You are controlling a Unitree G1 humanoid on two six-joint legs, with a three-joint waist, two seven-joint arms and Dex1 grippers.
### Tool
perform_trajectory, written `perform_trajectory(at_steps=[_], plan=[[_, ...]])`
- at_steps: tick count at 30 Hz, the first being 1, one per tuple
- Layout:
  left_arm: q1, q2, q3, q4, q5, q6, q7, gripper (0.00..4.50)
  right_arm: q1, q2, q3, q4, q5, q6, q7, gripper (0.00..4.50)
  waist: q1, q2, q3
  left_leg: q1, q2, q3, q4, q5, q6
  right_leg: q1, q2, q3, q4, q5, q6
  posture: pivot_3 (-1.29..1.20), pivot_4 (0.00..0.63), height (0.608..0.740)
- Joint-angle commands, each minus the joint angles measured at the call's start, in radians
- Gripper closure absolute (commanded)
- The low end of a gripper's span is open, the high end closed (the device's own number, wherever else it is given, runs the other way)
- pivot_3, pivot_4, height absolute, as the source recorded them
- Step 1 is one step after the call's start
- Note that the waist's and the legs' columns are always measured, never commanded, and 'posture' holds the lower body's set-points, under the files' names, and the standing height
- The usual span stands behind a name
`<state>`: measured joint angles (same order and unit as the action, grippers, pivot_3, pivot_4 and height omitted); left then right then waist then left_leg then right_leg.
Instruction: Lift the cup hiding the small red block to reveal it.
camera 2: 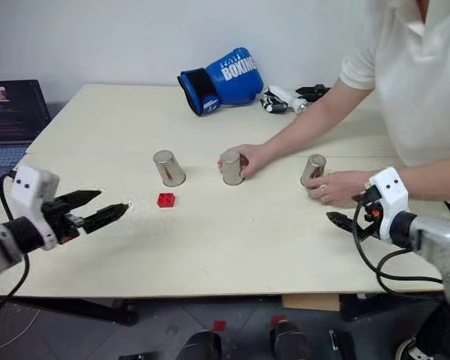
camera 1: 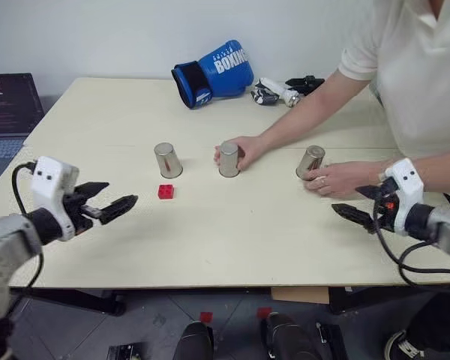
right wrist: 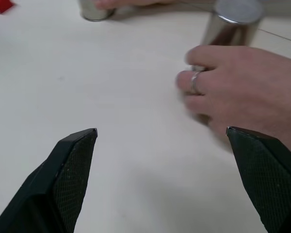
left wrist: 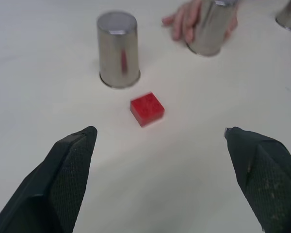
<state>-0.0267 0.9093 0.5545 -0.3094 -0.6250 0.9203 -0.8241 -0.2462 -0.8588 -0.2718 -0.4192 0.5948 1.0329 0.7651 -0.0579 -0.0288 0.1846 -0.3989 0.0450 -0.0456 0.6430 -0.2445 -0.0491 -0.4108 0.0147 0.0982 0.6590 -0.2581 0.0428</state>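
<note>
Three silver cups stand upside down in a row on the table: left (camera 1: 168, 160), middle (camera 1: 229, 159) and right (camera 1: 310, 160). The small red block (camera 1: 166, 191) lies uncovered just in front of the left cup (left wrist: 118, 49); in the left wrist view the block (left wrist: 147, 108) sits a short way ahead of my fingers. A person's hand (camera 1: 245, 151) holds the middle cup, and the other hand (camera 1: 339, 178) rests on the right cup. My left gripper (camera 1: 121, 193) hovers open, left of the block. My right gripper (camera 1: 349, 201) is open and empty, just in front of the person's hand (right wrist: 242, 90).
A blue boxing glove (camera 1: 212, 73) lies at the back of the table, with a black-and-white device (camera 1: 283, 91) beside it. A laptop (camera 1: 7, 112) sits off the table's left side. The person stands at the right, arms reaching over the table (camera 1: 232, 247).
</note>
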Motion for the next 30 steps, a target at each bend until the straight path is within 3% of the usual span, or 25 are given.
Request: perform_trajectory(at_steps=[1,30], plan=[[-0.006,0.030,0.013,0.027,0.000,-0.046,-0.035,0.03,-0.028,-0.041,-0.001,0.022,0.022,-0.018,0.046,0.00,0.000,0.000,0.000,0.000,0.000,0.000,0.000,0.000,0.000,0.000,0.000,0.000,0.000,0.000,0.000,0.00,0.150,0.740],[0.000,0.083,-0.003,0.117,0.070,-0.173,-0.080,0.03,-0.013,-0.088,0.015,0.051,0.022,-0.066,0.092,0.00,0.001,-0.001,0.001,-0.001,0.001,0.001,0.000,0.000,0.000,-0.002,0.000,0.000,0.000,0.000,0.000,0.00,0.150,0.740]])
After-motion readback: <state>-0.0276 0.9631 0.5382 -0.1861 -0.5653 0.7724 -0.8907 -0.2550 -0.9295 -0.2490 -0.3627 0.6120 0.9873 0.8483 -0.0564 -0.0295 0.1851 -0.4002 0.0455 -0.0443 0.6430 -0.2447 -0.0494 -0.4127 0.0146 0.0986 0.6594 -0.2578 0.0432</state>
